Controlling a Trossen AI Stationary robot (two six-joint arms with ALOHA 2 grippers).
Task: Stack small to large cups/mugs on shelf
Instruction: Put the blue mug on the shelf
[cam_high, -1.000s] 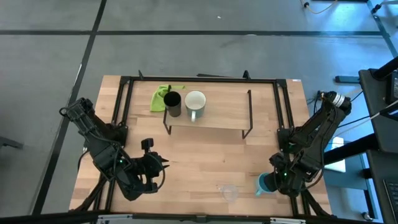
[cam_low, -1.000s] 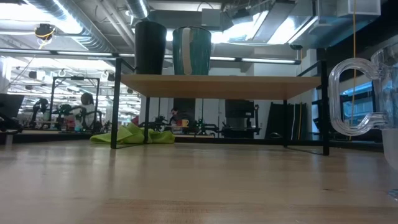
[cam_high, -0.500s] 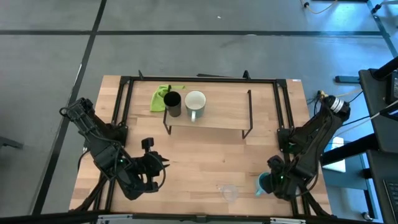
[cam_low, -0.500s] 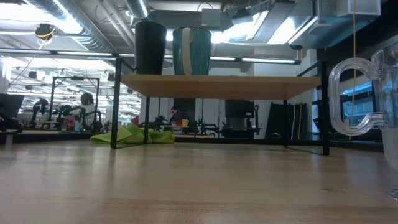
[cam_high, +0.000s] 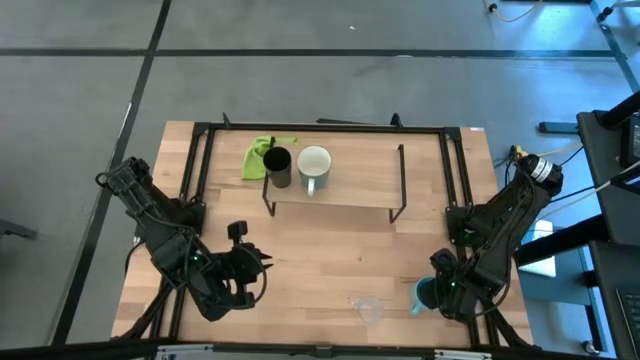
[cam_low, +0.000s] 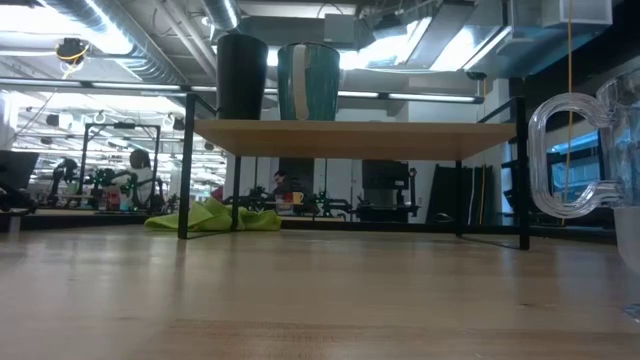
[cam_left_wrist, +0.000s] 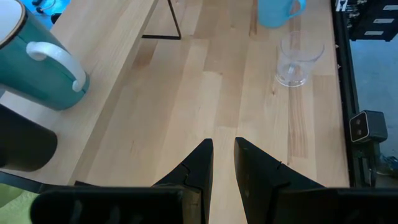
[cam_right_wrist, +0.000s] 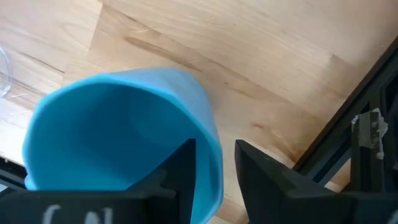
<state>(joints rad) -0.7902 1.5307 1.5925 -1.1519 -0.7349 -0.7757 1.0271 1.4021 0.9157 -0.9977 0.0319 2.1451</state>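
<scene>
The light-wood shelf (cam_high: 360, 190) on black legs carries a black cup (cam_high: 279, 166) and a mug with a white handle and inside and a teal outside (cam_high: 314, 165), both standing on their bases. A clear cup (cam_high: 368, 309) stands on the table near its near edge. The light blue mug (cam_high: 424, 294) is to the right of it. My right gripper (cam_right_wrist: 214, 158) is partly open at this mug's rim. My left gripper (cam_left_wrist: 222, 149) is partly open and hovers over the table's near left part (cam_high: 262, 263). My right gripper does not yet hold the light blue mug; its rim wall (cam_right_wrist: 208, 124) is between one finger inside the hollow (cam_right_wrist: 177, 168) and one outside (cam_right_wrist: 267, 171). The fingers come from above. Whether the mug's base is on the table does not show.
A green cloth (cam_high: 260, 155) lies behind the shelf's left end, on the table. A black frame (cam_high: 455, 170) runs round the tabletop. The shelf's right half (cam_low: 420, 140) is bare, and bare wood lies between the shelf and the clear cup (cam_left_wrist: 298, 59).
My right arm has sunk a little toward the table's near edge at the light blue mug; the mug stays in place.
</scene>
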